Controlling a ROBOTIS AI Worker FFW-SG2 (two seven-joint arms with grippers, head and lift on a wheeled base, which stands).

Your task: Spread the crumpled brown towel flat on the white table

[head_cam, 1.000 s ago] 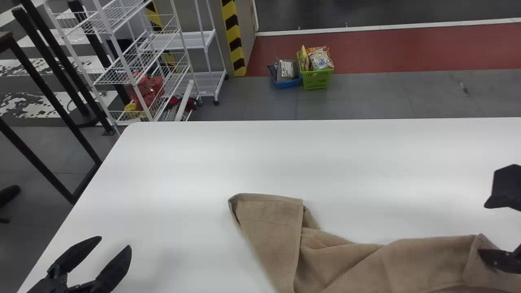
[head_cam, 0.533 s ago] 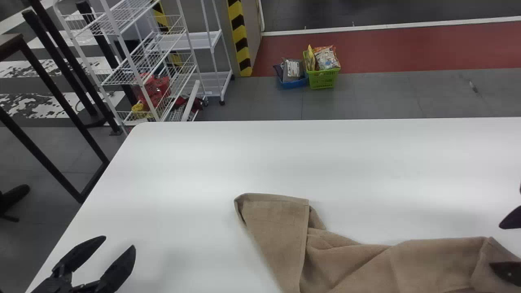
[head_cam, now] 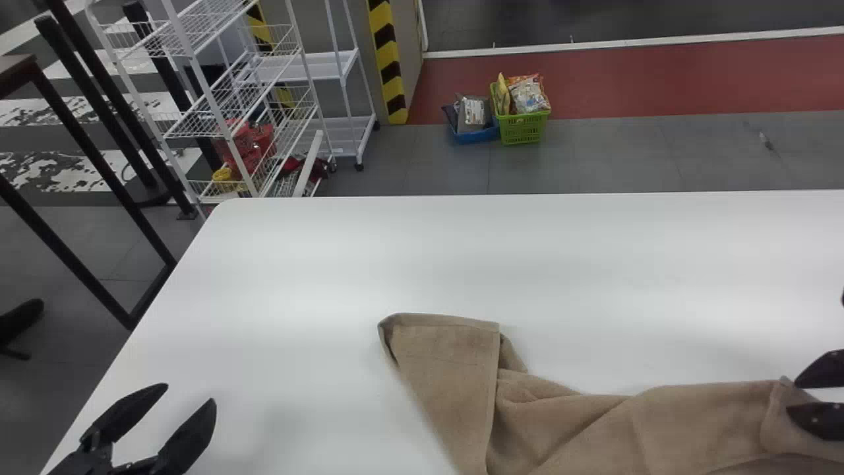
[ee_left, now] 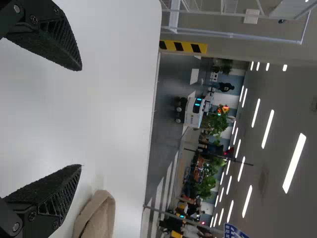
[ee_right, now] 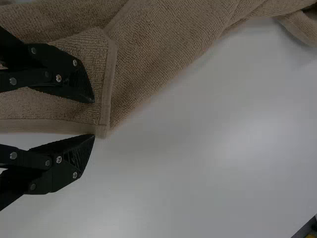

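The white table (head_cam: 527,264) runs back to a straight far edge, with its rounded far-left corner bare. On its near part, well in from the left edge, lies the brown towel (head_cam: 580,429), bunched in a long, creased strip with a folded flap (head_cam: 438,369) pointing towards the far edge. The likeliest trouble is a sideways pull from one end: nothing holds the other end, so the whole towel could slide along, creases and all. A bite through stacked layers could also drag the folds together instead of opening them, and a shallow one could let the hem slip. The left gripper (head_cam: 188,394) waits by the table's left edge, fingers wide apart, holding nothing, well clear of the cloth. The right gripper (ee_right: 93,118) is at the towel's right end, its fingers parted by a narrower gap, one over the cloth, the other beside the hemmed corner (ee_right: 101,130); whether either touches, I cannot tell.
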